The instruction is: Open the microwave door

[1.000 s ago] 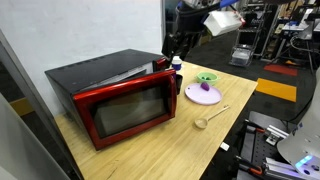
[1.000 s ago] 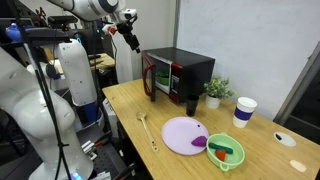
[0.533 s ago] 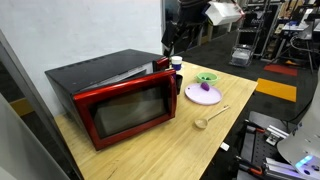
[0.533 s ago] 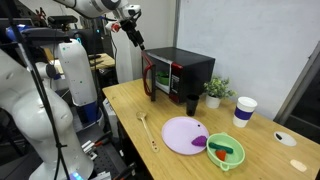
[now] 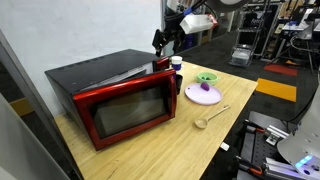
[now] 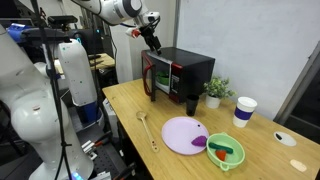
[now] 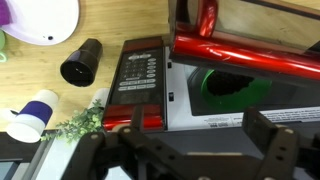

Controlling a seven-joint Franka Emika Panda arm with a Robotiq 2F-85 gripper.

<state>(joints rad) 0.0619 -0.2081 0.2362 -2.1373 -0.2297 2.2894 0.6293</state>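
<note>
The microwave [image 5: 100, 80] with its red front and black top stands on the wooden table, also seen in an exterior view [image 6: 185, 68]. The microwave door [image 5: 125, 110] stands ajar; in an exterior view it swings out from the front [image 6: 149, 76]. In the wrist view the red door [image 7: 250, 55] is swung away from the control panel [image 7: 140, 78], and a green bowl [image 7: 235, 85] shows inside. My gripper [image 5: 163, 40] hovers above the microwave's top, near the control-panel end [image 6: 152, 38]. In the wrist view the gripper [image 7: 200, 145] is open and empty.
A purple plate [image 5: 203, 93], green bowl [image 5: 206, 78] and wooden spoon [image 5: 210, 117] lie on the table beside the microwave. A black cup [image 6: 191, 103], small plant [image 6: 215, 92] and white cup [image 6: 243, 112] stand next to it. A white robot body [image 6: 45, 110] stands off the table edge.
My gripper has moved sideways from beside the microwave to above its top, near the control-panel end. The door and table objects have not moved.
</note>
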